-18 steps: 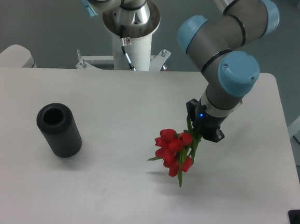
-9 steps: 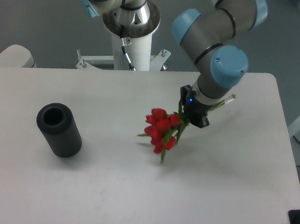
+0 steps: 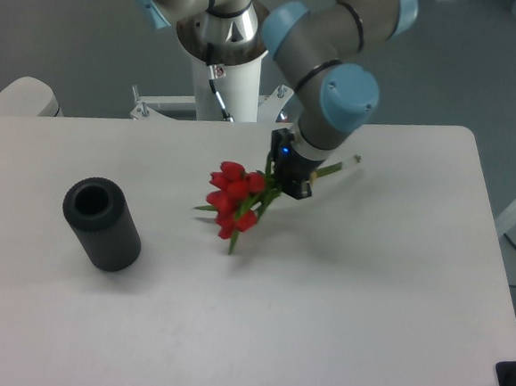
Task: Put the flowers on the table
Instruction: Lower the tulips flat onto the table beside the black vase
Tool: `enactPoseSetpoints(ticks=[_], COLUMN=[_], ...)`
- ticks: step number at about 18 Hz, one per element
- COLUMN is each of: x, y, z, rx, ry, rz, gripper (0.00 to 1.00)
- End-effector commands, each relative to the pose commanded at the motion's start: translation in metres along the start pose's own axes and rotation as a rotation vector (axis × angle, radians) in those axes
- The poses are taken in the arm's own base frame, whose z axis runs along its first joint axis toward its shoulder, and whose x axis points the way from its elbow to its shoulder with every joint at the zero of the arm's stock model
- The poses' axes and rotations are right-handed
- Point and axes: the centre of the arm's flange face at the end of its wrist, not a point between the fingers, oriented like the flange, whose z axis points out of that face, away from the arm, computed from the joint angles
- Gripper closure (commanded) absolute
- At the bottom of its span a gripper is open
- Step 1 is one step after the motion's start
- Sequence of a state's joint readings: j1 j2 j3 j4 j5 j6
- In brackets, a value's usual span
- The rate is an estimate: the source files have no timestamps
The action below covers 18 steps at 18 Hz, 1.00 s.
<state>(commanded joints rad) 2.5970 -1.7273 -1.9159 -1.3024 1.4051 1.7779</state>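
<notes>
Pincer clamped on the flowers, gripping the green stems partway along, jaws themselves mostly hidden behind the black wrist block with its small blue light. Red tulip heads bunched out toward eight o'clock from the grip, one thin leaf tip dangling down toward six, stem ends poking out the far side toward two o'clock past the blue-capped arm joint. Bunch held up off the surface, tilted, with a soft shadow on the white top off toward four o'clock of it, so not yet laid down. Position: a little above the middle of the white top, toward twelve o'clock, well in from every edge. Over at nine o'clock from the bunch, well apart from it, a black cylinder standing with its open mouth tipped toward the camera. Behind, at twelve o'clock, the arm's white base column at the back edge.
</notes>
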Motion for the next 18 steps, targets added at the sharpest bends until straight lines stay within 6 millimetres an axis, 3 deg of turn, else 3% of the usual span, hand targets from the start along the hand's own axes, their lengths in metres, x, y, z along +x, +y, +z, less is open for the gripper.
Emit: enactPoseSetpoints(ticks=[5,6,7,8,14,18], x=[0.001,0.001,0.000,-0.001,-0.010,-0.022], y=[-0.006,-0.006,-0.006,-0.006,-0.006,-0.004], z=[0.005,0.004,0.003,0.001,-0.011,-0.031], rx=[-0.002,-0.003,-0.003,-0.004,-0.020,-0.030], ry=[0.007,0.003,0.000,-0.005,-0.071,-0.107], rz=[0.008,0.010,0.012,0.007,0.012,0.015], gripper=[0.76,0.64,0.36,0.00,0.00,0.00])
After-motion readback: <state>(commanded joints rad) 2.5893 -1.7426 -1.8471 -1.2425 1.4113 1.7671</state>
